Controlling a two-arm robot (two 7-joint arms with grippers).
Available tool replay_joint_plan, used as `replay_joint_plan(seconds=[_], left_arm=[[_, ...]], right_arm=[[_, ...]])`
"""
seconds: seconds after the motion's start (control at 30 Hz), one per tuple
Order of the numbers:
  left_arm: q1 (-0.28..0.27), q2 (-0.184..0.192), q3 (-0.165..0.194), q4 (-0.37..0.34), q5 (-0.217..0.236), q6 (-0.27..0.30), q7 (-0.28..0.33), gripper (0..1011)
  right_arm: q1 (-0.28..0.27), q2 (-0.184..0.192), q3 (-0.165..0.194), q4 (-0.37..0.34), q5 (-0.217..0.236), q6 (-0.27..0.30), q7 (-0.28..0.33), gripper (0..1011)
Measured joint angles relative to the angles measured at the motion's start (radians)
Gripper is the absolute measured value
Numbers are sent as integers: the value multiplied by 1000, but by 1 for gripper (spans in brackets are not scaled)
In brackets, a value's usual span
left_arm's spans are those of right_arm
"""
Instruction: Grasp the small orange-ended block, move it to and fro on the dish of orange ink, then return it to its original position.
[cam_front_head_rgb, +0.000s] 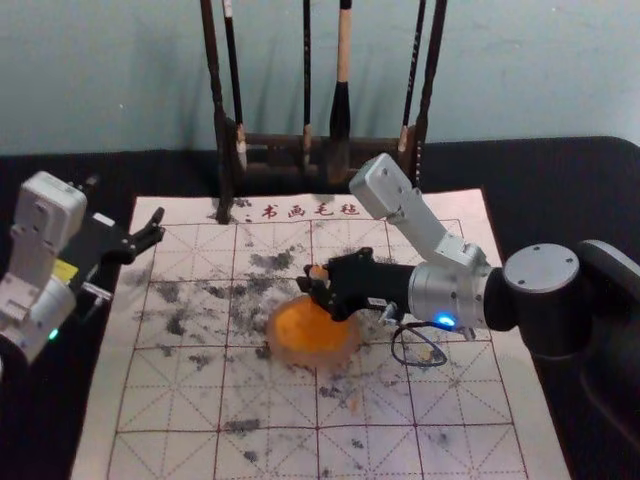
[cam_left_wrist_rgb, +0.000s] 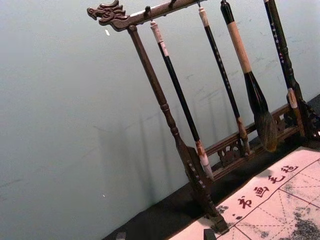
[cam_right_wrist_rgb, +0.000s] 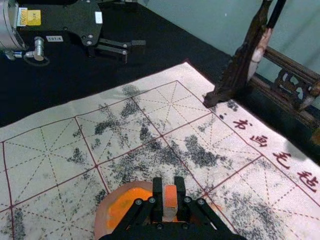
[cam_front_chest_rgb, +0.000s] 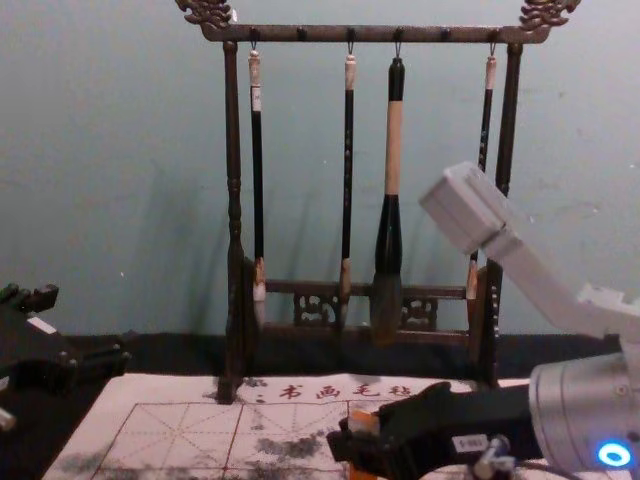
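Orange shows on one end of the small block (cam_right_wrist_rgb: 170, 197), which the right gripper (cam_right_wrist_rgb: 169, 185) holds between fingers closed snugly on its sides. That gripper reaches in from the mat's right edge, and the block sits by the far edge of the dish of orange ink (cam_front_head_rgb: 310, 359); whether it touches the ink, I cannot tell. The grasp is made, so the rubbing looks to be the step in hand, though whether it is about to begin or just over is unclear. If strokes are due, the next move wants the block over the ink, pressed lightly and slid to and fro without tipping the dish; then it goes back to its place. A dark cable (cam_front_head_rgb: 421, 364) loops below the right wrist near the dish and might drag on the mat (cam_front_head_rgb: 175, 405). Beyond the mat's far edge, the brush stand (cam_front_chest_rgb: 430, 34) limits a forward reach. The left gripper (cam_front_head_rgb: 150, 235) is parked by the mat's far left corner, its fingers apart, over the black-covered bench (cam_front_head_rgb: 60, 440).
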Motion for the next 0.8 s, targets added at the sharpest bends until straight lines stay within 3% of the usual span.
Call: replay_joint_plan(seconds=[0.8], left_arm=[[0, 0, 0, 0, 0, 0, 0, 1002]], right_arm=[[-54, 51, 18, -78, 15, 13, 14, 112]])
